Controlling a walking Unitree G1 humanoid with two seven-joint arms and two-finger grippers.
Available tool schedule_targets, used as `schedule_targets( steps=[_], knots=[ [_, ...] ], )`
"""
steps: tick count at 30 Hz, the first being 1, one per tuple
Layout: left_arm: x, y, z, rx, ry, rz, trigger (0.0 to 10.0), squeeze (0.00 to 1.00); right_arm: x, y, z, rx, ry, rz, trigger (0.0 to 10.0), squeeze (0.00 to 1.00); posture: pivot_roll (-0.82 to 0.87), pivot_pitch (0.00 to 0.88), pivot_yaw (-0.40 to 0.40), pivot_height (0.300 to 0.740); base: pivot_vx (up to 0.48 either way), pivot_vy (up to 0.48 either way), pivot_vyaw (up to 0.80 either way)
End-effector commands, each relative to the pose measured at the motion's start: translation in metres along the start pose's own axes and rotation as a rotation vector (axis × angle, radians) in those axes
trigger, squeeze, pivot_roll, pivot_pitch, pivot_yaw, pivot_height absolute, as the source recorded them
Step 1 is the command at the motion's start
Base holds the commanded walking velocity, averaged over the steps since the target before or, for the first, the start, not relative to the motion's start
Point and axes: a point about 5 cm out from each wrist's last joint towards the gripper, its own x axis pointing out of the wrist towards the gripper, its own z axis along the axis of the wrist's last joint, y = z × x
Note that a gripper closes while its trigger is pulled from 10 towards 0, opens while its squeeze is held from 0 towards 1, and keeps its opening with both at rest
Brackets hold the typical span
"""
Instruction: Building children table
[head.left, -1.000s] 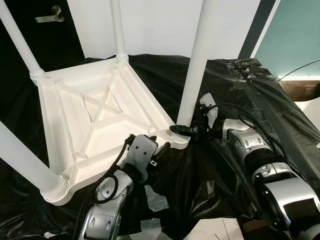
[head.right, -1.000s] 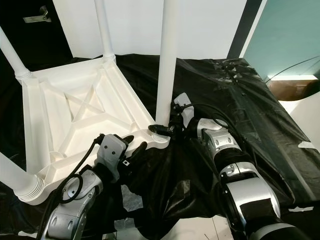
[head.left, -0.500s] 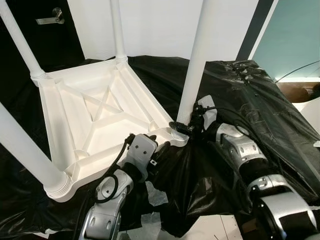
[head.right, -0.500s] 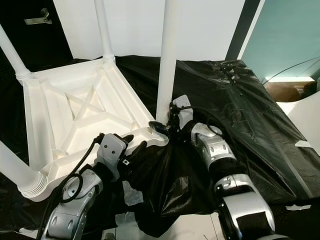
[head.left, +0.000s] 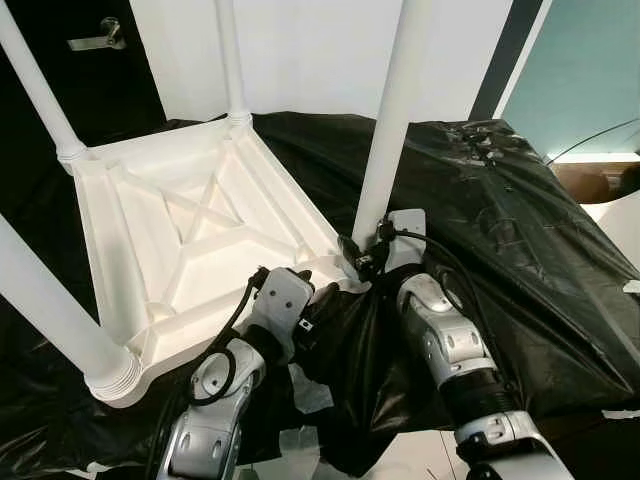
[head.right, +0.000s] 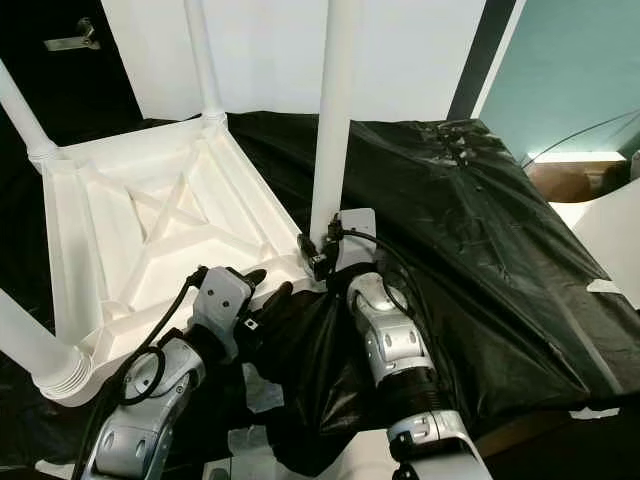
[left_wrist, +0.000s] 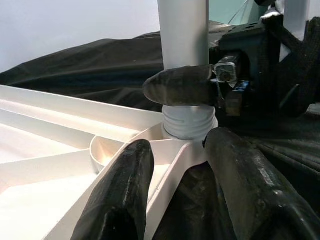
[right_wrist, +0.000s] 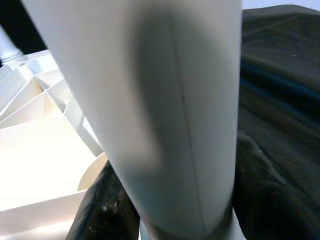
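Table: white kids' table (head.left: 190, 235) lies upside down on black plastic sheet (head.left: 500, 230), underside w/ X ribs facing up, legs pointing up.
Near-right leg: white leg (head.left: 392, 110) stands upright in the corner socket closest to my R arm; threaded collar at its base sits in the socket.
My R end effector (head.left: 362, 262): at the base of that leg, fingers pressed on either side of it, pinching the leg just above the collar. R wrist view: leg up close, a black finger (right_wrist: 105, 210) on each side.
My L end effector (head.left: 318, 300): at the table's near edge, just beside that same corner; fingers (left_wrist: 120, 195) spread, straddling the rim, not clamped on it.
Other legs: three more stand in their corners, e.g. near-left (head.left: 55, 300).
Backdrop: white wall (head.left: 310, 50), dark door w/ handle (head.left: 90, 38).
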Motion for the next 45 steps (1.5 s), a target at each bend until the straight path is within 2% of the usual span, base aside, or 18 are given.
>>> schedule_targets(
  steps=[1, 8, 10, 11, 16, 18, 21, 25, 26, 27, 28, 30, 33, 34, 35, 37, 45],
  knots=[
    [0.001, 0.001, -0.001, -0.010, 0.007, 0.050, 10.0, 0.00, -0.005, -0.002, -0.022, 0.023, 0.105, -0.019, 10.0, 0.00, 0.10, 0.046, -0.052, 0.740, 0.000, 0.000, 0.00],
    [0.001, 0.000, -0.001, -0.011, 0.010, 0.045, 10.0, 0.00, -0.010, 0.000, -0.014, 0.028, 0.088, -0.039, 10.0, 0.00, 0.10, 0.047, -0.050, 0.740, 0.000, 0.000, 0.00],
    [0.001, 0.000, -0.001, -0.010, 0.010, 0.046, 10.0, 0.00, -0.010, 0.000, -0.012, 0.024, 0.078, -0.038, 10.0, 0.04, 0.10, 0.045, -0.051, 0.740, 0.000, 0.000, 0.00],
    [0.001, 0.000, -0.001, -0.009, 0.011, 0.046, 10.0, 0.00, -0.011, 0.000, -0.009, 0.030, 0.070, -0.042, 10.0, 1.00, 0.10, 0.045, -0.051, 0.740, 0.000, 0.000, 0.00],
    [0.002, 0.000, -0.001, -0.007, 0.011, 0.043, 10.0, 0.00, -0.016, -0.008, 0.001, 0.029, 0.009, 0.014, 10.0, 1.00, 0.10, 0.035, -0.052, 0.740, 0.000, 0.000, 0.00],
    [0.002, 0.000, -0.002, -0.007, 0.011, 0.043, 10.0, 0.00, -0.017, -0.011, 0.002, 0.025, 0.004, 0.026, 10.0, 1.00, 0.10, 0.035, -0.052, 0.740, 0.000, 0.000, 0.00],
    [0.002, 0.001, -0.002, -0.004, 0.010, 0.044, 10.0, 0.00, -0.021, -0.023, 0.004, 0.013, -0.008, 0.109, 10.0, 1.00, 0.10, 0.027, -0.053, 0.740, 0.000, 0.000, 0.00],
    [0.002, 0.001, -0.002, -0.003, 0.009, 0.045, 10.0, 0.00, -0.022, -0.028, 0.005, 0.007, -0.012, 0.140, 10.0, 1.00, 0.10, 0.026, -0.054, 0.740, 0.000, 0.000, 0.00],
    [0.002, 0.001, -0.002, -0.002, 0.009, 0.044, 10.0, 0.00, -0.022, -0.033, 0.007, -0.006, -0.014, 0.182, 10.0, 0.94, 0.10, 0.021, -0.051, 0.740, 0.000, 0.000, 0.00],
    [0.002, 0.001, -0.002, -0.001, 0.008, 0.043, 10.0, 0.00, -0.021, -0.038, 0.009, -0.014, -0.014, 0.237, 10.0, 0.00, 0.10, 0.021, -0.051, 0.740, 0.000, 0.000, 0.00],
    [0.003, 0.001, -0.002, 0.000, 0.008, 0.041, 10.0, 0.00, -0.019, -0.041, 0.010, -0.027, -0.007, 0.288, 10.0, 0.00, 0.09, 0.016, -0.048, 0.740, 0.000, 0.000, 0.00],
    [0.003, 0.001, -0.002, 0.000, 0.008, 0.041, 10.0, 0.00, -0.019, -0.041, 0.010, -0.027, -0.007, 0.288, 10.0, 0.00, 0.09, 0.016, -0.048, 0.740, 0.000, 0.000, 0.00],
    [0.004, 0.002, -0.001, 0.004, 0.005, 0.037, 10.0, 0.00, -0.010, -0.043, 0.013, -0.067, 0.012, 0.391, 10.0, 0.00, 0.09, 0.009, -0.045, 0.740, 0.000, 0.000, 0.00],
    [0.004, 0.002, -0.001, 0.004, 0.005, 0.037, 10.0, 0.00, -0.010, -0.043, 0.013, -0.067, 0.012, 0.391, 10.0, 0.00, 0.09, 0.009, -0.045, 0.740, 0.000, 0.000, 0.00],
    [0.005, 0.003, 0.000, 0.009, 0.001, 0.036, 10.0, 0.00, 0.000, -0.042, 0.016, -0.119, 0.029, 0.479, 10.0, 0.00, 0.10, 0.001, -0.046, 0.740, 0.000, 0.000, 0.00],
    [0.005, 0.004, 0.000, 0.012, 0.000, 0.036, 10.0, 0.00, 0.005, -0.041, 0.017, -0.132, 0.042, 0.522, 10.0, 0.00, 0.11, 0.000, -0.047, 0.740, 0.000, 0.000, 0.00],
    [0.005, 0.005, 0.000, 0.016, -0.002, 0.046, 10.0, 0.00, 0.013, -0.040, 0.018, -0.167, 0.078, 0.591, 10.0, 0.00, 0.12, 0.000, -0.051, 0.740, 0.000, 0.000, 0.00]
  ],
)
